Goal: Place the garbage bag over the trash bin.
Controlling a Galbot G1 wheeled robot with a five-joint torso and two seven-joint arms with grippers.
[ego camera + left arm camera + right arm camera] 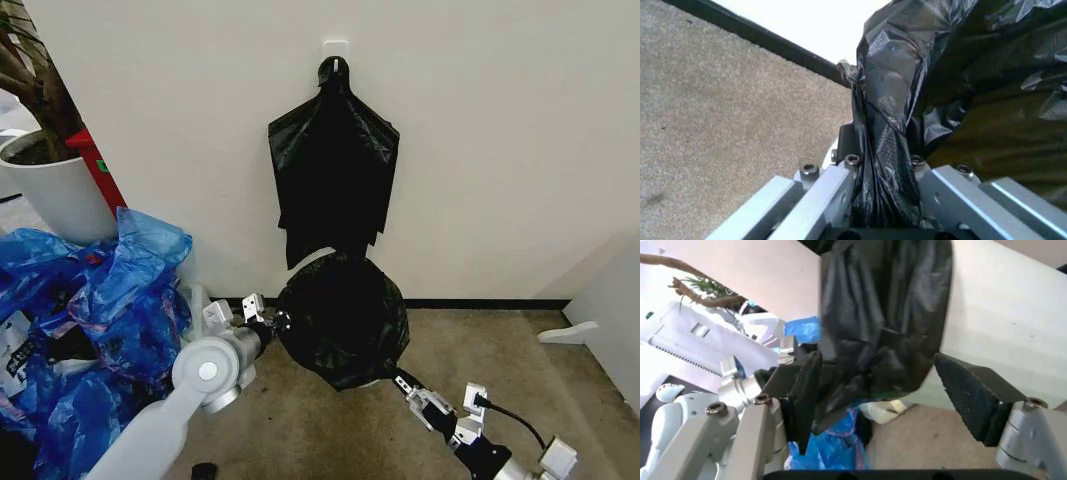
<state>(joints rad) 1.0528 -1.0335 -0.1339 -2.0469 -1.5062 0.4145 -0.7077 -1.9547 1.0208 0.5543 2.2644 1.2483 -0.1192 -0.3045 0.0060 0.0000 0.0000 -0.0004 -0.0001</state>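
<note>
A: Bag [343, 318] covers the bin's mouth on the floor by the wall, left tool [883, 200] clenched on its edge.

B: Right tool [890, 400] gapes beside it; the film wants tugging down the rim.

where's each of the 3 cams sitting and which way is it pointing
Head view: high on the robot, facing forward and down at the garbage bag by the wall; both arms show.
Left wrist view: on the left arm, looking along the left gripper, shut on bag film.
Right wrist view: on the right arm, looking past the open right gripper.
All three share the bag.
</note>
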